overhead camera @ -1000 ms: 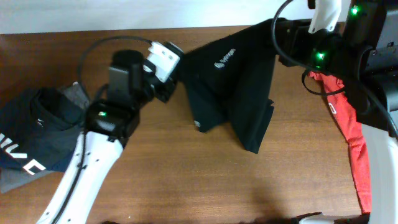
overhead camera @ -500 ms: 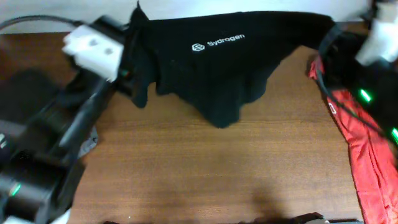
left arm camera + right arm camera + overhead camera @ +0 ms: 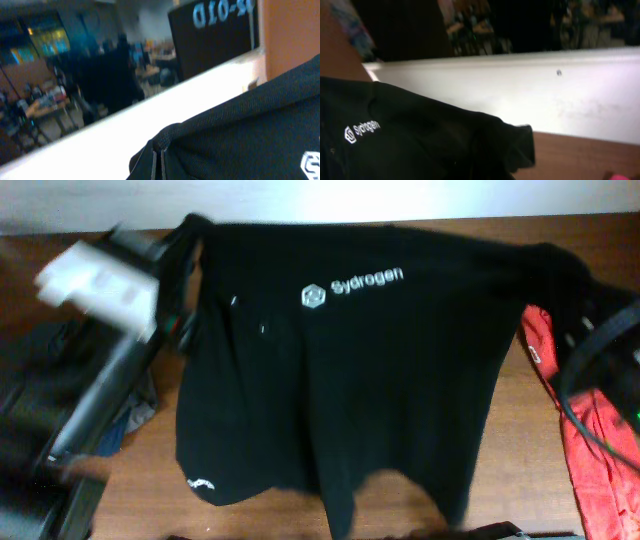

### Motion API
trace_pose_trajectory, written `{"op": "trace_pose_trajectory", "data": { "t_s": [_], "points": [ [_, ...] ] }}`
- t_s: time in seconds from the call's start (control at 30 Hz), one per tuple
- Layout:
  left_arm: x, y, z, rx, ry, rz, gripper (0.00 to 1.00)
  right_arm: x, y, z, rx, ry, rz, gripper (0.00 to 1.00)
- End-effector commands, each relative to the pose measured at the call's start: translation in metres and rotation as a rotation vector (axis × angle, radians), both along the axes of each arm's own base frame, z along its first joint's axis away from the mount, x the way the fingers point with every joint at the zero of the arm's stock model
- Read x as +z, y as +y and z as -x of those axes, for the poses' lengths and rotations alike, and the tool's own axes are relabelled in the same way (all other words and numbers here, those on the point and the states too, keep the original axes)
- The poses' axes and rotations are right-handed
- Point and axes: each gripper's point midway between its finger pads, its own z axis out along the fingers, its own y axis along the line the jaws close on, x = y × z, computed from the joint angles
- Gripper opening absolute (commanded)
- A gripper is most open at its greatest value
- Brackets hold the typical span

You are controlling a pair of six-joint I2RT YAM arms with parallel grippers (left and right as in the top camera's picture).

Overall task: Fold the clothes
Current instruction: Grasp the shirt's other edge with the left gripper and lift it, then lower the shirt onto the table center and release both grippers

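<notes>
Along the top edge, left claw and right claw, pinched shut, held the black shirt outspread; flattening seemed next.

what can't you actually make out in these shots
- Wooden table under the large black fabric shirt: overhead, mostly covered.
- Red cloth garment: overhead, cut off at the right edge.
- Dark clothes pile, left: overhead, behind the blurred left arm.
- Small white mark near shirt hem: overhead, too small to read.
</notes>
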Motion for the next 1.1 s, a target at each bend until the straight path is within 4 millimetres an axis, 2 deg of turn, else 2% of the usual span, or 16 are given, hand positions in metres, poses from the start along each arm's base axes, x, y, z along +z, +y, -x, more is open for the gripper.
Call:
{"op": "trace_pose_trajectory", "data": {
  "t_s": [0.0, 0.07, 0.17, 0.23, 0.33, 0.43, 0.5, 0.6, 0.77, 0.87, 0.9, 0.93, 1.0, 1.07],
  "points": [
    [-0.042, -0.013, -0.069, 0.03, 0.123, -0.025, 0.0, -0.025, -0.005, -0.05, -0.073, 0.086, 0.049, 0.07],
    [-0.061, -0.032, -0.099, -0.022, 0.153, -0.034, 0.0, -0.037, -0.001, -0.078, -0.075, 0.114, 0.085, 0.06],
    [-0.077, -0.051, -0.146, -0.052, 0.129, -0.027, 0.0, -0.045, -0.012, -0.125, -0.18, 0.107, 0.127, 0.06],
    [-0.07, -0.057, -0.167, -0.051, 0.071, -0.011, 0.0, -0.04, -0.022, -0.148, -0.258, 0.056, 0.164, 0.06],
    [-0.045, -0.06, -0.176, -0.054, -0.002, 0.009, 0.0, -0.027, -0.037, -0.159, -0.342, -0.014, 0.234, 0.06],
    [-0.022, -0.06, -0.168, -0.064, -0.04, 0.019, 0.0, -0.022, -0.038, -0.154, -0.339, -0.033, 0.274, 0.06],
    [-0.025, -0.059, -0.164, -0.064, -0.004, 0.009, 0.0, -0.03, -0.037, -0.15, -0.325, -0.003, 0.285, 0.06],
    [-0.055, -0.059, -0.164, -0.063, 0.111, -0.041, 0.0, -0.054, -0.03, -0.144, -0.267, 0.089, 0.308, 0.06],
    [-0.106, -0.056, -0.158, -0.061, 0.299, -0.119, 0.0, -0.101, -0.007, -0.125, -0.096, 0.274, 0.321, 0.07],
    [-0.132, -0.051, -0.151, -0.05, 0.412, -0.151, 0.02, -0.128, 0.001, -0.105, -0.015, 0.401, 0.325, 0.18],
    [-0.142, -0.048, -0.148, -0.035, 0.452, -0.165, 0.11, -0.14, 0.003, -0.096, 0.009, 0.459, 0.328, 0.24],
    [-0.149, -0.044, -0.146, -0.016, 0.48, -0.177, 0.14, -0.149, 0.004, -0.087, 0.029, 0.507, 0.331, 0.28],
    [-0.161, -0.032, -0.145, 0.049, 0.527, -0.207, 0.14, -0.161, 0.004, -0.074, 0.051, 0.579, 0.337, 0.32],
    [-0.165, -0.02, -0.146, 0.116, 0.544, -0.23, 0.19, -0.166, 0.002, -0.069, 0.054, 0.609, 0.343, 0.33]
  ]
}}
